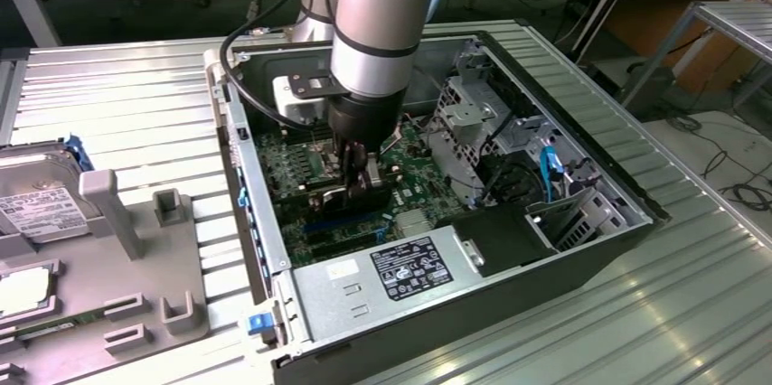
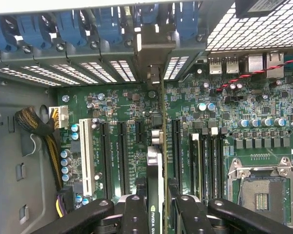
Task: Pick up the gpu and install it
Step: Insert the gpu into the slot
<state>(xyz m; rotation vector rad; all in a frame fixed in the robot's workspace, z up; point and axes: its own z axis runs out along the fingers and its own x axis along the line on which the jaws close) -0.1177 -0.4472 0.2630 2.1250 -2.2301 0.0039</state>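
Observation:
The gpu [image 2: 156,161] appears edge-on in the wrist view as a thin dark card with a silver strip. Its metal bracket [image 2: 155,44] reaches up to the case's rear slot openings. My gripper [image 2: 159,214] is opening around the card, one black finger [image 2: 134,214] on each side. The card stands upright over the motherboard's black expansion slots [image 2: 122,156]. I cannot tell whether its edge is seated in one. In the exterior view my gripper [image 1: 358,182] is down inside the open computer case [image 1: 253,186], around the dark gpu [image 1: 343,197] just above the green board.
A power supply [image 1: 404,267] fills the case's near end and a drive cage [image 1: 465,123] stands at the exterior view's right. A yellow-black cable bundle [image 2: 39,126] and the CPU socket [image 2: 261,187] flank the slots. A grey fixture [image 1: 133,249] with a hard drive [image 1: 36,204] lies outside.

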